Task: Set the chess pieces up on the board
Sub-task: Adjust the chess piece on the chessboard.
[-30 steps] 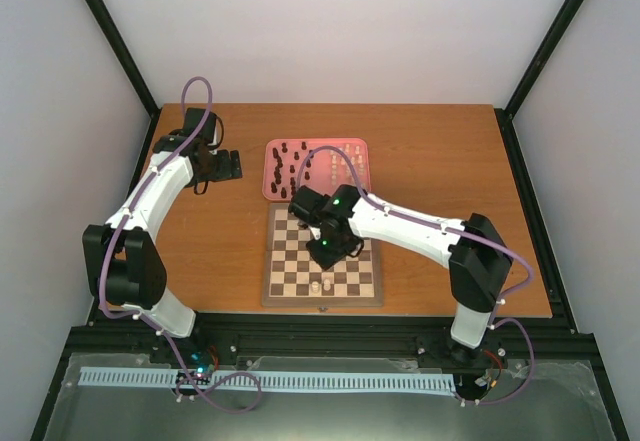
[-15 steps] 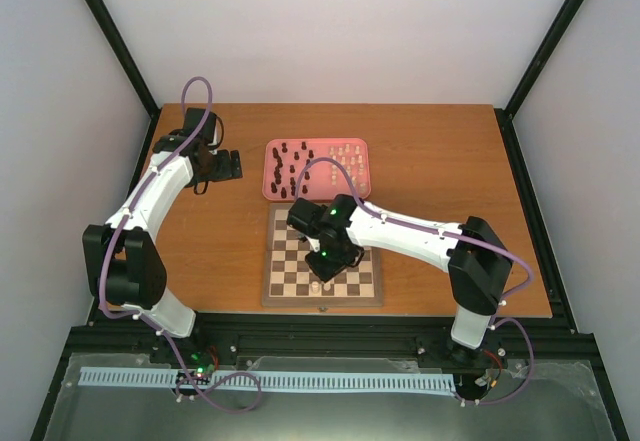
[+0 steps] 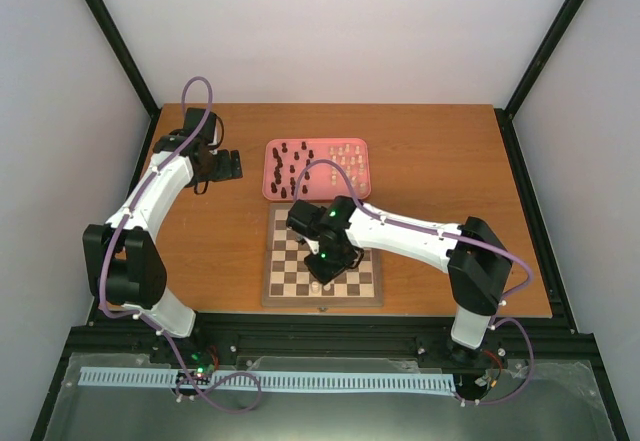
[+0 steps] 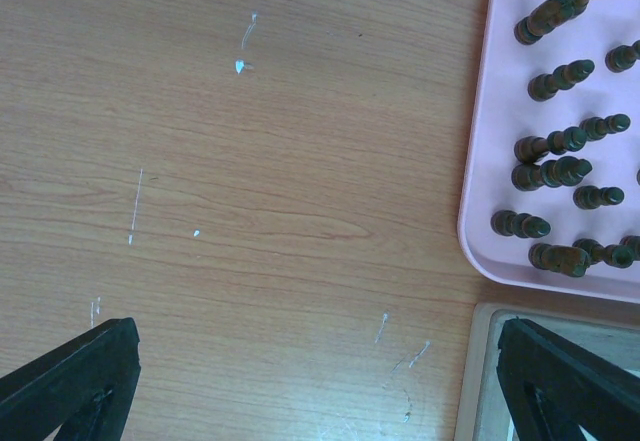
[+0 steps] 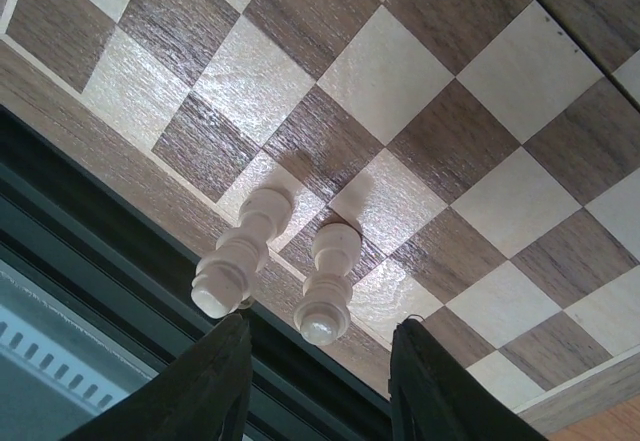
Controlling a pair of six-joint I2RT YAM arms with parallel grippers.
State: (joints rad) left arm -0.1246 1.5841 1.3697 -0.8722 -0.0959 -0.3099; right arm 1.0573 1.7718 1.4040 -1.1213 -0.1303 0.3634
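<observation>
The board point(image 3: 290, 261) lies in the middle of the table. Two cream-white chess pieces point(image 5: 240, 251) point(image 5: 328, 286) stand side by side on its near row. My right gripper point(image 5: 320, 381) hangs open just above them, and the right-hand piece stands in the gap between the fingers point(image 5: 200, 381) without touching either. From above, that gripper point(image 3: 325, 273) is over the board's near edge. My left gripper point(image 4: 320, 381) is open and empty over bare table left of the pink tray point(image 4: 490, 161), which holds the dark chess pieces point(image 4: 560, 151).
The pink tray point(image 3: 268, 186) sits just behind the board, with dark pieces on its left and cream ones point(image 3: 348, 156) on its right. A corner of the board's border point(image 4: 470, 381) shows by the left gripper's right finger. A black frame rail runs along the table's near edge.
My right arm has moved from the board's middle toward its near edge and lowered over the two cream pieces. The left arm has stayed still.
</observation>
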